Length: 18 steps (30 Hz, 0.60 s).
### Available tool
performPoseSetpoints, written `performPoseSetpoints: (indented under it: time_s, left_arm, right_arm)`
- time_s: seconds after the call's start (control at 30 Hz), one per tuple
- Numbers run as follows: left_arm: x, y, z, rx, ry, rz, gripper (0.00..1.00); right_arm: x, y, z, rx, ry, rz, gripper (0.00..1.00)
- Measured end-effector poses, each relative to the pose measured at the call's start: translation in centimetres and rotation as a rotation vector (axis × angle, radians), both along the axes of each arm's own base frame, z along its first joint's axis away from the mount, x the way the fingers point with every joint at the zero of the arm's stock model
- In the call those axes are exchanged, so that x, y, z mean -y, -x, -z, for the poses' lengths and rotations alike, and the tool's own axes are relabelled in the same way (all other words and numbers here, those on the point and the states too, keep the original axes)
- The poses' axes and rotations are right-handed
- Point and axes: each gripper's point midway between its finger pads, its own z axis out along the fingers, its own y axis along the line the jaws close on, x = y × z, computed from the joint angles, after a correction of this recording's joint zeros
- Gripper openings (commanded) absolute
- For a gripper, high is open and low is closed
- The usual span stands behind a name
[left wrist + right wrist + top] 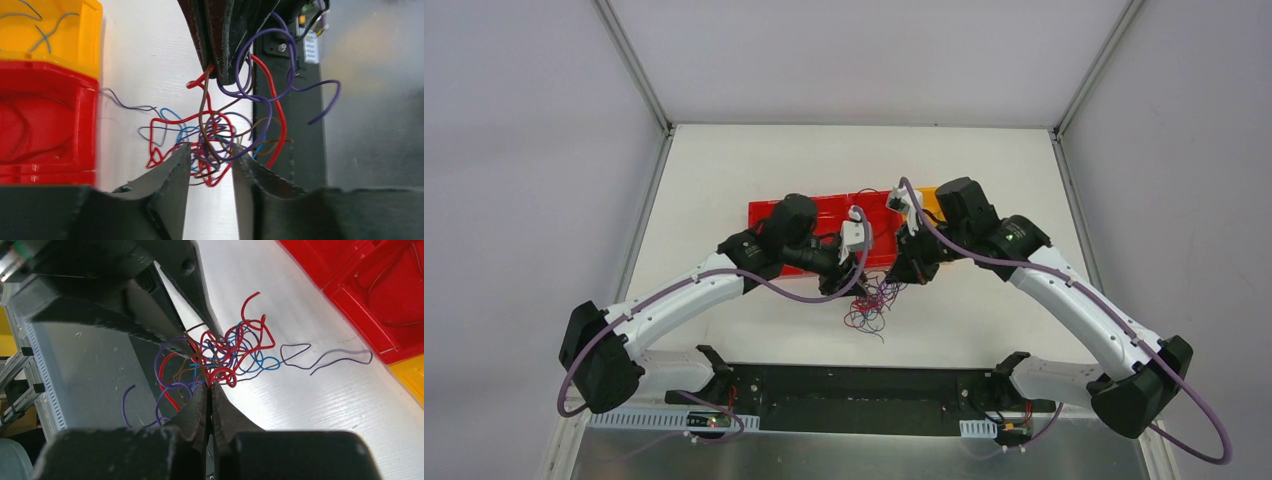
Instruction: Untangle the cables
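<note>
Above the white tabletop (724, 170) beside a red bin (769, 215) hang the tangled cables (869, 305), the right gripper (209, 385) clamped on a few strands and the left gripper (211, 148) straddling the clump with jaws apart, where closing on several wires at once could tighten the knot.

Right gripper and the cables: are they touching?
Touching. The right wrist view shows the right gripper shut on red and brown strands of the cables.

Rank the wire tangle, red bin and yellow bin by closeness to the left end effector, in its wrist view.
1. Wire tangle: at the left end effector, between its jaws.
2. Red bin: off to the left.
3. Yellow bin: beyond the red one.
</note>
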Motion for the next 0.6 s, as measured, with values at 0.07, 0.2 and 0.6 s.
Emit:
performPoseSetpoints:
  time_s: [0.07, 0.2, 0.6]
  left_arm:
    - [0.3, 0.1, 0.2, 0.000, -0.003, 0.006, 0.00]
    - [0.2, 0.5, -0.3, 0.000, 0.008, 0.014, 0.00]
    - [0.7, 2.5, -15.6, 0.010, 0.280, 0.037, 0.00]
  right_arm:
    - [-0.1, 0.0, -0.1, 0.006, -0.004, -0.001, 0.00]
    - [0.3, -1.1, 0.3, 0.048, 0.029, 0.040, 0.10]
    - [1.2, -6.8, 8.4, 0.051, 0.206, 0.167, 0.22]
